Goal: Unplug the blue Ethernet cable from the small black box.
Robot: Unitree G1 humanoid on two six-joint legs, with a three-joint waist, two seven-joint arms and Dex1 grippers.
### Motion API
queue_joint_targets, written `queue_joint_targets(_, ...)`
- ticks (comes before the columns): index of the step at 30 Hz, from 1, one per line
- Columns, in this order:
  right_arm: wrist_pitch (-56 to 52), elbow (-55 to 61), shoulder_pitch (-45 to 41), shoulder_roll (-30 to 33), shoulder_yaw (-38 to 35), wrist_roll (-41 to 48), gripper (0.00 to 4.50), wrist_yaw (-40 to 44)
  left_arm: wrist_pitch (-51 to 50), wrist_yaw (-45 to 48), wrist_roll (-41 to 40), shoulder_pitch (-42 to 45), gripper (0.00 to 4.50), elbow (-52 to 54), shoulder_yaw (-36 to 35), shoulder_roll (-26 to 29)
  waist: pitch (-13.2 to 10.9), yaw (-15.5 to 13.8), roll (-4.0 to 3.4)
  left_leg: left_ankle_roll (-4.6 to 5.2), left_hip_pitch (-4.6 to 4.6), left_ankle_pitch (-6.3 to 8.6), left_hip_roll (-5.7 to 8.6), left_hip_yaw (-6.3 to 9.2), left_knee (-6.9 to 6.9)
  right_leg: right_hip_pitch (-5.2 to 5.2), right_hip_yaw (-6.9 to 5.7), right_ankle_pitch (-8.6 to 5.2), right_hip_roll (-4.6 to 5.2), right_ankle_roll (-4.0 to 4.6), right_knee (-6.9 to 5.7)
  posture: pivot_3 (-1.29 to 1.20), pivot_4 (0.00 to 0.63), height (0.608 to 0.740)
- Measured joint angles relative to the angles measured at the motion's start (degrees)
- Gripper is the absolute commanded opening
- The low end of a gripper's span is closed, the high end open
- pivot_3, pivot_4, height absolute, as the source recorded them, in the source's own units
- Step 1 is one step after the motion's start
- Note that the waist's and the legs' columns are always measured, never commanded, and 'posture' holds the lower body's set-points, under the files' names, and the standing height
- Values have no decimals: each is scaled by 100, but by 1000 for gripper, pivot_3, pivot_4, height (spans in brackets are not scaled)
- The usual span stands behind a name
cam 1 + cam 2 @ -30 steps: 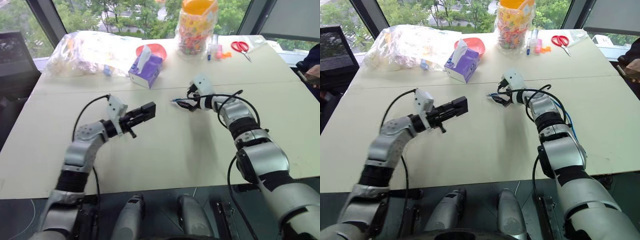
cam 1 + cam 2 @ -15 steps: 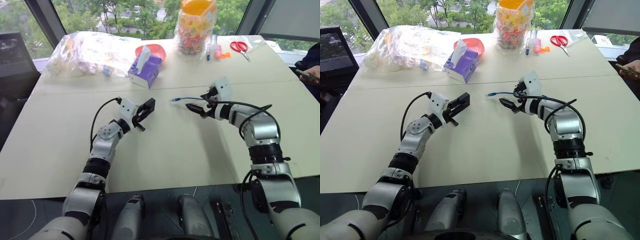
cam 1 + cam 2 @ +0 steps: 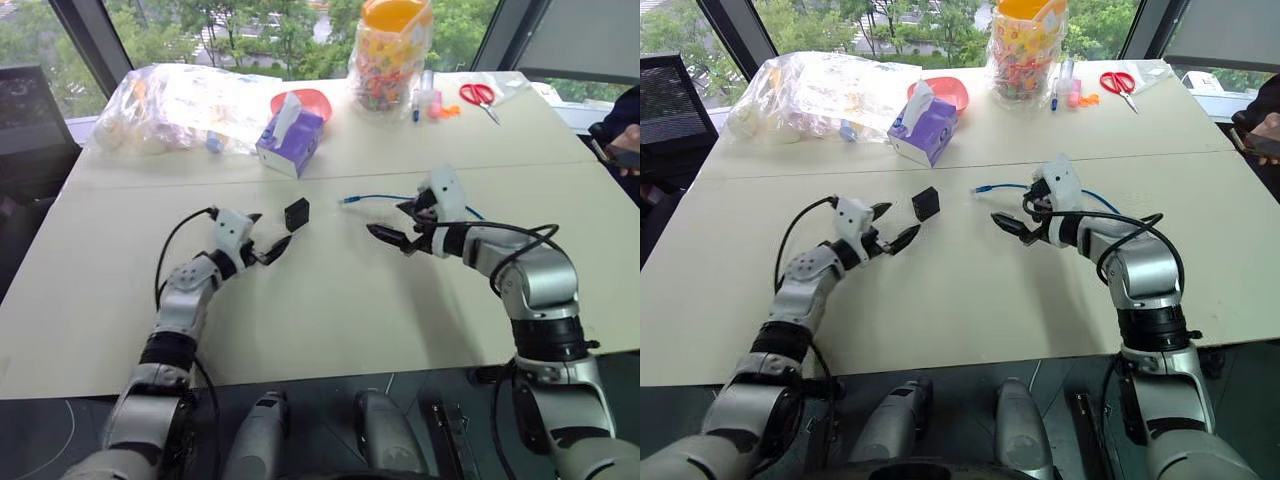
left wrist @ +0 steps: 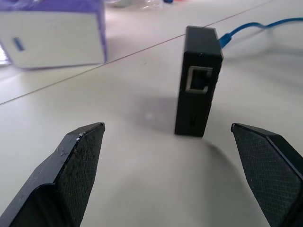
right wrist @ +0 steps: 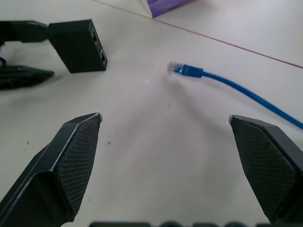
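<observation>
Small black box (image 3: 296, 213): stands alone on the pale table (image 3: 330, 300), upright on a narrow side, left of centre, with an empty port facing the left gripper (image 3: 264, 237); nothing is plugged into that port and nothing grips the box. Blue Ethernet cable (image 3: 385, 198): lies flat on the table to the right of the box and apart from it, its clear plug (image 5: 175, 67) free and pointing toward the box, the cord trailing off to the right past the right gripper (image 3: 403, 224). Left gripper: low over the table just near-left of the box, jaws spread wide, holding nothing, its fingertips (image 4: 78, 156) short of the box on either side. Right gripper: just near of the cable and to the right of the box, jaws likewise spread wide and empty, clear of both plug and cord. Far side of the table, left to right: a clear plastic bag (image 3: 175, 100) of mixed items, a purple tissue box (image 3: 291, 135) with a red bowl (image 3: 305, 99) behind it, a tall clear jar (image 3: 394, 55) of coloured pieces with an orange lid, some pens (image 3: 425, 100), and red-handled scissors (image 3: 481, 96). A person's hand (image 3: 625, 150) rests at the far right edge.
</observation>
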State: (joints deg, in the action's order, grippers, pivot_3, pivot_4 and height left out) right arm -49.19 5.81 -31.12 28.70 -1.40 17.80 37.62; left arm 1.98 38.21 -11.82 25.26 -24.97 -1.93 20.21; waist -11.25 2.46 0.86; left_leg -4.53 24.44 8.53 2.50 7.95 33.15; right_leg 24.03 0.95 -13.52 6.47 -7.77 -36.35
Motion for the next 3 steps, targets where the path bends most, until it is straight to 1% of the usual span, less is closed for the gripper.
queue_joint_targets(3, 98, 309, 309, 150, 48, 45, 4500, 82, -801, -93, -379, -512, 4444, 1202, -267, 226, 0, -16, 0, 0, 3, 0, 0, 1, 1, -2, 0, -1, 2, 1, 5, 0, 150, 728)
